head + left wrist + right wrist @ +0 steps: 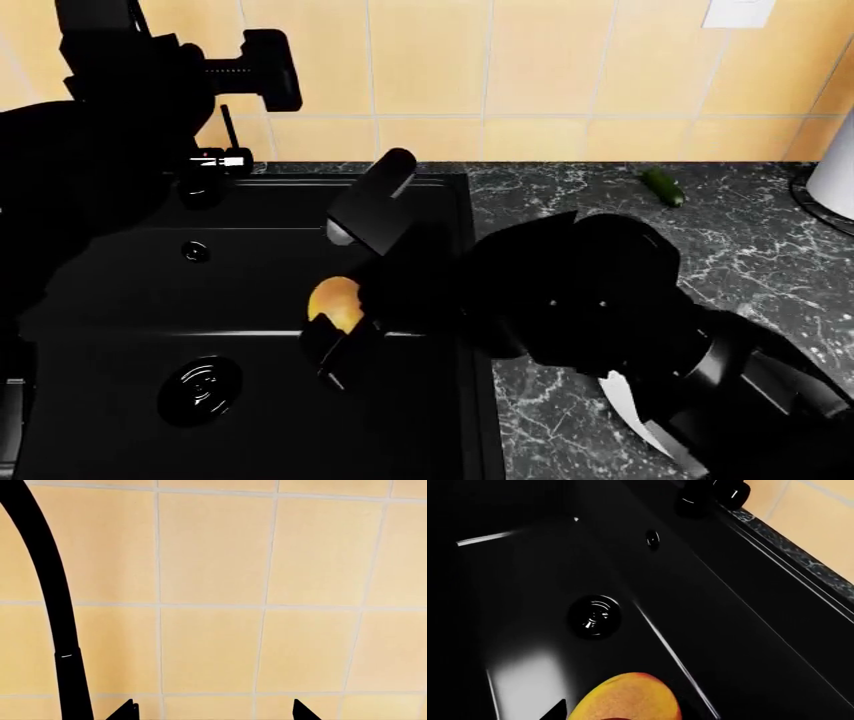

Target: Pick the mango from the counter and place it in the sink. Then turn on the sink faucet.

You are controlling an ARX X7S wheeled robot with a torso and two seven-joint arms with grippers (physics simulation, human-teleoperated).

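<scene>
The right gripper (350,310) is clamped on the mango (335,301), holding it above the black sink (120,300), near the basin's right wall; the drain (594,615) lies below it. The left gripper (213,711) is raised before the tiled wall (213,555) beside the sink faucet (50,595), fingertips spread apart, grasping nothing. A green cucumber (662,187) lies on the counter (747,240). No brands, labels or legible writing observed.
</scene>
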